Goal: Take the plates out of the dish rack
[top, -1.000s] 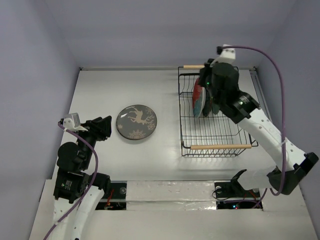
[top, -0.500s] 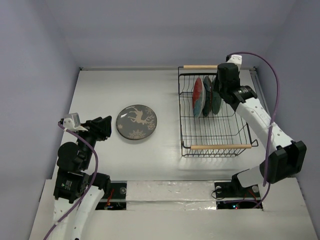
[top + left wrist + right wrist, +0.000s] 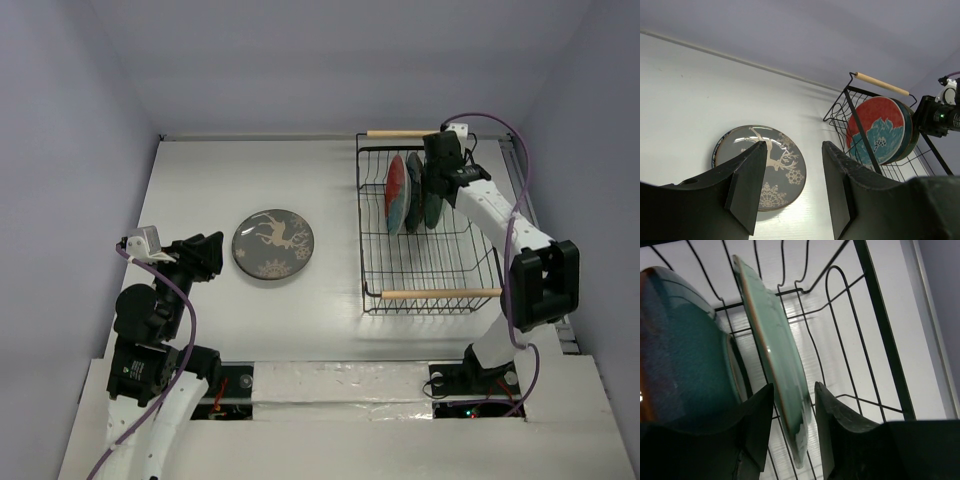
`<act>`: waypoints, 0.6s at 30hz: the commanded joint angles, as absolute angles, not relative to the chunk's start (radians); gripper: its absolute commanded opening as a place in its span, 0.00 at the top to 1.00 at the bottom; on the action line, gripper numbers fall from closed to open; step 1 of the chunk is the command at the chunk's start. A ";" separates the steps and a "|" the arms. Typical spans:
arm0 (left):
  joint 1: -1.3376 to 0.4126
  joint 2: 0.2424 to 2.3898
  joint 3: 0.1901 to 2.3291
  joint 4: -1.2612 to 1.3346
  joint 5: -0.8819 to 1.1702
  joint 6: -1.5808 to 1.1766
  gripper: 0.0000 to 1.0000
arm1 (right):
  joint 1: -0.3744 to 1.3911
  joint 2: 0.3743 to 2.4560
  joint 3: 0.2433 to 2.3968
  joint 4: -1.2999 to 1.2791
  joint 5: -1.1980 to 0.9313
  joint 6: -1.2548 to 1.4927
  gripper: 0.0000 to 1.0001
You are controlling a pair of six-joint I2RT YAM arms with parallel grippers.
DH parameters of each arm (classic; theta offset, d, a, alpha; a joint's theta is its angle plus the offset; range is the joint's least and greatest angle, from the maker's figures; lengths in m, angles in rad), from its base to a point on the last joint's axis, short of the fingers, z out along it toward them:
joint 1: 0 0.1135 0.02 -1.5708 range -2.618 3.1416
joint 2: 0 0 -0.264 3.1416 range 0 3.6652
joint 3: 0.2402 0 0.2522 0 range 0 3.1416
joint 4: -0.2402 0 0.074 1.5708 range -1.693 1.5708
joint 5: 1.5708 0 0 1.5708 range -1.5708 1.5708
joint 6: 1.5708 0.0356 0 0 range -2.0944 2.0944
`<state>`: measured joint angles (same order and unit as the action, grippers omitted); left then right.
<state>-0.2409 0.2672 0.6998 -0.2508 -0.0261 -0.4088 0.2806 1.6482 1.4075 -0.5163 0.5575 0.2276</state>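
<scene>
The black wire dish rack [image 3: 365, 230] stands at the right and holds three upright plates: red with a teal flower [image 3: 396, 195], teal blue [image 3: 414, 195] and pale green [image 3: 432, 205]. My right gripper [image 3: 437, 170] reaches down into the rack. In the right wrist view it [image 3: 794, 390] is open, its fingers on either side of the pale green plate's rim [image 3: 775, 340], with the teal blue plate [image 3: 680, 355] to the left. The dark grey reindeer plate [image 3: 273, 244] lies flat on the table, with a sliver of blue rim under its left edge [image 3: 715, 154]. My left gripper [image 3: 212, 250] is open and empty beside it.
The rack has a wooden handle at its near end [image 3: 440, 293] and another at its far end [image 3: 882, 83]. Its near half holds no plates. The back wall runs just behind the rack, and the right wall is close to my right arm.
My right arm has swung back and lowered its wrist at the rack's far end, bringing the fingers down around the pale green plate. The left arm and the plates have not moved.
</scene>
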 commanded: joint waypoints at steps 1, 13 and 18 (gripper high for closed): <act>-0.245 0.272 0.692 -0.196 -0.014 -0.408 0.55 | 0.276 1.670 1.454 -0.489 0.594 0.218 0.57; -0.245 0.270 0.692 -0.195 -0.015 -0.408 0.55 | 0.267 1.579 1.463 -0.502 0.644 0.180 0.92; -0.245 0.272 0.693 -0.195 -0.014 -0.410 0.55 | 0.267 1.497 1.518 -0.538 0.672 0.161 1.00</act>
